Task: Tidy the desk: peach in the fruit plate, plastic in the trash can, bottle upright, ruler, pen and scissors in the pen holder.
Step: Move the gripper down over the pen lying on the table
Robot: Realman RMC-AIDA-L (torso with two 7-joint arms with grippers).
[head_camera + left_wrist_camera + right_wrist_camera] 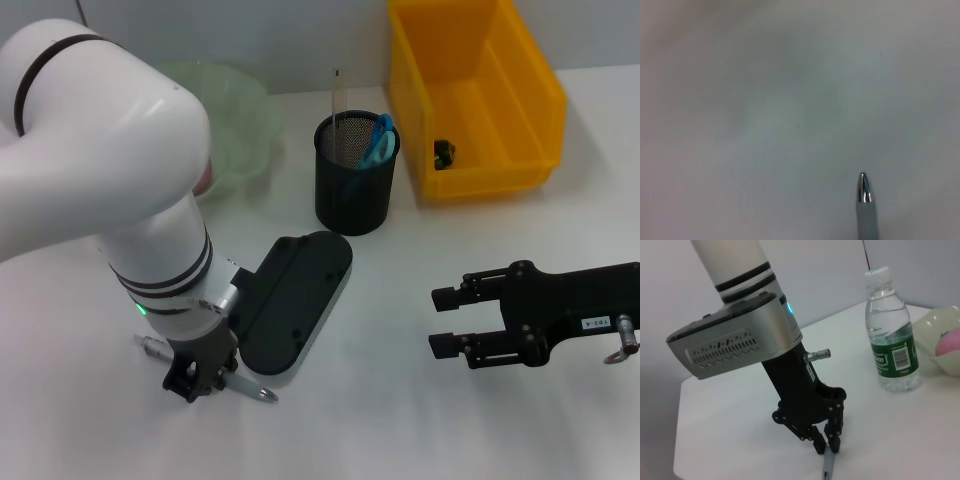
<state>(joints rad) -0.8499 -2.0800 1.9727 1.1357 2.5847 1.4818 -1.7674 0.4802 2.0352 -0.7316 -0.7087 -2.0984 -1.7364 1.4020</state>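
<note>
Desk (400, 420): white, wide, mostly bare in the lower half of the head view.

Trash can (470, 95): yellow bin, upper right, a dark scrap inside.

Fruit plate (235, 120): pale green, upper left, partly behind the left arm; the peach (949, 342) already sits in it, per the right wrist view.

Bottle (891, 330): upright, near the plate.

Pen holder (355, 175): black mesh, top centre, with the scissors (378, 140) and the ruler (337, 95) inside.

Left gripper (200, 378): lower left, down at the desk, jaws closed on the pen (255, 390), which lies flat.

Right gripper (452, 320): lower right, idle, jaws apart and empty.

Judgement: pen step in hand, the last one. Next calls for lifting, tipping the pen upright, and carrying it over the holder's rim.
</note>
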